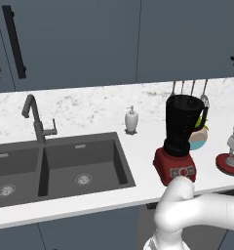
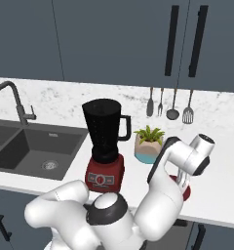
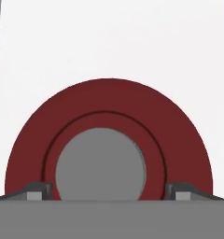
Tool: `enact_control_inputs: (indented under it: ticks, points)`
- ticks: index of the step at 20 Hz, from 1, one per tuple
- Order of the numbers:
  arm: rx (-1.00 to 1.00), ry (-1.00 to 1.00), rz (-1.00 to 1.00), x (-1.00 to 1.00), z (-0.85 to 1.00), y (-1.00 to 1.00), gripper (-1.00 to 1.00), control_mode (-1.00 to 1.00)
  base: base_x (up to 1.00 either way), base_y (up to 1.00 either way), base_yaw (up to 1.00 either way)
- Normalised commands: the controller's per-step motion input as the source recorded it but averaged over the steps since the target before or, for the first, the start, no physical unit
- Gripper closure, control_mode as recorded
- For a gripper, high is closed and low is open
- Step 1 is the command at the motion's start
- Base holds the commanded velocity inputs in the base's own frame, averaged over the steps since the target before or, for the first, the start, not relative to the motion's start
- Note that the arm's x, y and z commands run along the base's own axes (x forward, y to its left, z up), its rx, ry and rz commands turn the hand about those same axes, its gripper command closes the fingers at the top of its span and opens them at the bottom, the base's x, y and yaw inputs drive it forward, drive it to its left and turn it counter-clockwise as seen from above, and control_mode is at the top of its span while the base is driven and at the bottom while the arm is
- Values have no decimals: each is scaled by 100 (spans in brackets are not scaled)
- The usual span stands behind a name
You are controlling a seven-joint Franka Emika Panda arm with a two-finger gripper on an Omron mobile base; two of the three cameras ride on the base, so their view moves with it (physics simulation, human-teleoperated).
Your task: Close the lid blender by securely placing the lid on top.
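Glossy white rounded arm (image 2: 167, 195) segments, dark joint bands, small grey-tipped dark fingers (image 3: 37, 191).

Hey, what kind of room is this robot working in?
A kitchen, rendered in simulation. A double sink with a faucet is set into a pale marble-look counter, a blender stands on it, and cooking utensils hang on the wall beneath dark cabinets.

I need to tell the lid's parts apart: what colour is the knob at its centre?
Grey, on the red lid; the knob shows best in the hand view.
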Motion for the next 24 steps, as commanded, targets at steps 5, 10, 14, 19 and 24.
enact_control_inputs:
  ticks: [5,10,14,19,24]
  points:
    - [0,4,1,8,-7,2,-100,-100,0,0,0]
    - [0,0,0,13,0,0,-100,-100,0,0,0]
    - [0,0,4,-30,-18,1,-100,-100,0,0,0]
    - [0,1,7,-48,-33,1,-100,-100,0,0,0]
    - [0,0,7,-53,-10,3,-100,-100,0,0,0]
